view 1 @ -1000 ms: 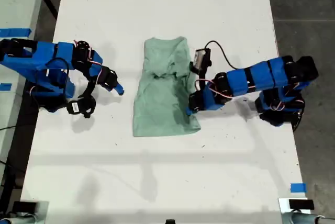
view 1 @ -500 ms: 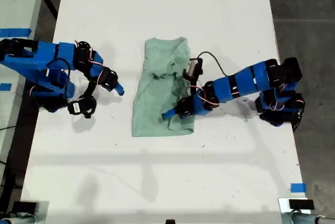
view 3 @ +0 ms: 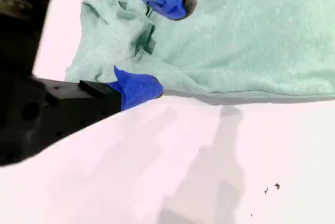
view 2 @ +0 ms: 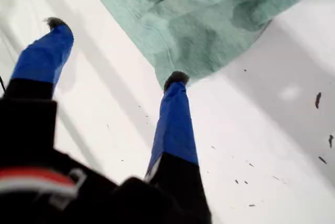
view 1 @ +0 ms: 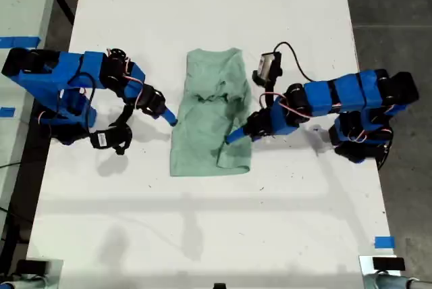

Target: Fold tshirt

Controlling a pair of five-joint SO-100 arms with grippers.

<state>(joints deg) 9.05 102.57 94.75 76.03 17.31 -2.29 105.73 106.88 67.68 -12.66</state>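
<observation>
I'm mid-fold on the tshirt (view 1: 210, 119). My first gripper (view 2: 112, 51) and my second gripper (view 3: 157, 46) both stand open, holding nothing. Next I need a corner pinched.

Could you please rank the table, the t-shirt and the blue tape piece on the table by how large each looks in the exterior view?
1. The table, by far the largest.
2. The t-shirt, clearly smaller.
3. The blue tape piece, the smallest.
</observation>
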